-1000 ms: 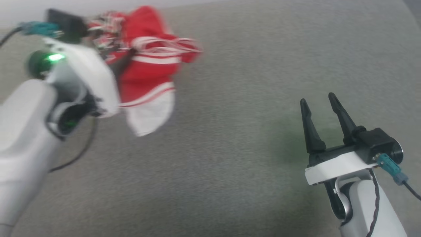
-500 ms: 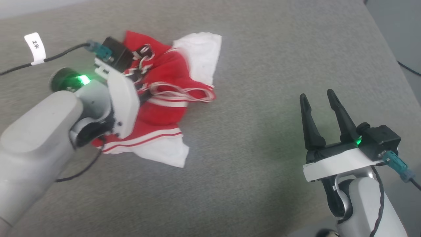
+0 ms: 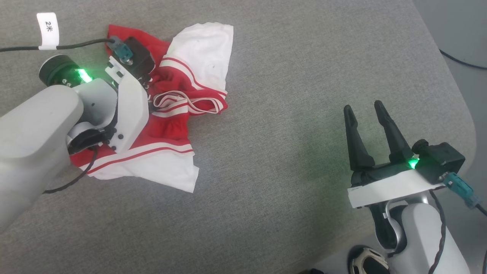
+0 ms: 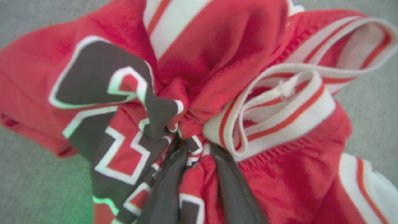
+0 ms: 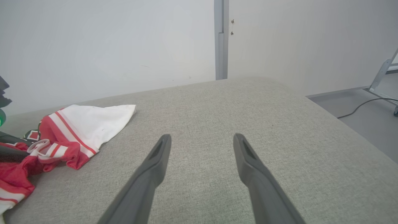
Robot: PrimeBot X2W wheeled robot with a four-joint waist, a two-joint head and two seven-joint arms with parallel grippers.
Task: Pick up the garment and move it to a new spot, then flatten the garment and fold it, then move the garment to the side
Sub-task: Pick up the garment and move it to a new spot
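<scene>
The small red jersey-style garment, with white short sleeves, red-and-white striped trim and dark maroon lettering outlined in white, lies crumpled on the far left part of a wide grey woven upholstered surface. One white sleeve spreads out toward the far side and another toward the near side, while the striped trim loops up loosely in the middle of the heap. The left gripper reaches into the bunched cloth from the left. In the left wrist view its two dark fingers stand narrow and close together, with a gathered knot of red fabric and lettering pinched between them, so it is holding the garment. A thin black cable carrying a white paper tag runs off to the left behind this arm. The right gripper hovers over bare upholstery near the right edge, well apart from the garment, with its fingers spread wide and nothing between them. Beyond the surface, the right wrist view shows a plain white wall and, on the right, a grey floor.
</scene>
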